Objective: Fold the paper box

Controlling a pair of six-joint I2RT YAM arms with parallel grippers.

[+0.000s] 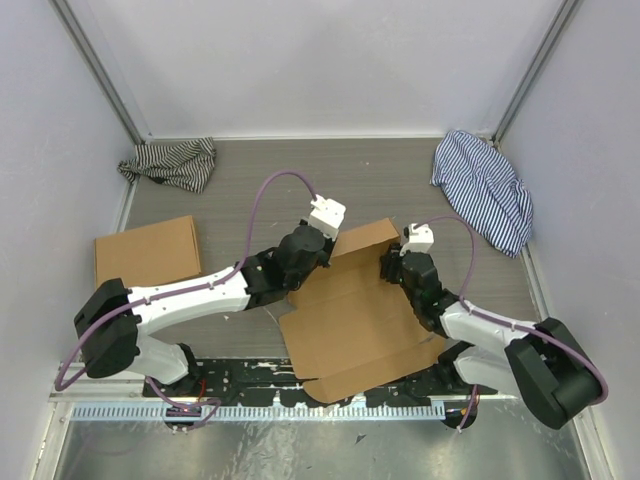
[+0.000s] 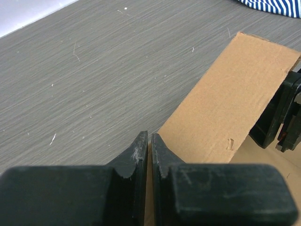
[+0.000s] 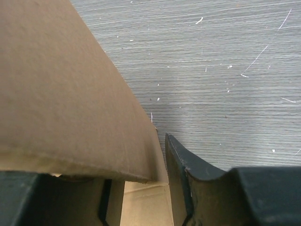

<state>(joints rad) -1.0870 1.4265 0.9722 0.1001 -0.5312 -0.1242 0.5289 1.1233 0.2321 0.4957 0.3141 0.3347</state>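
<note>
The box (image 1: 350, 320) lies opened out on the worktop (image 1: 300, 170) between the two arms, with its far flap (image 1: 362, 240) standing up. The left pincer (image 2: 149, 139) is at the flap's left end. Its fingers are pressed almost together and the cardboard edge runs into the slit between them, so it looks to be pinching it. The right pincer (image 1: 390, 264) is at the flap's right end, spread, with the cardboard passing loosely between its fingers.
</note>
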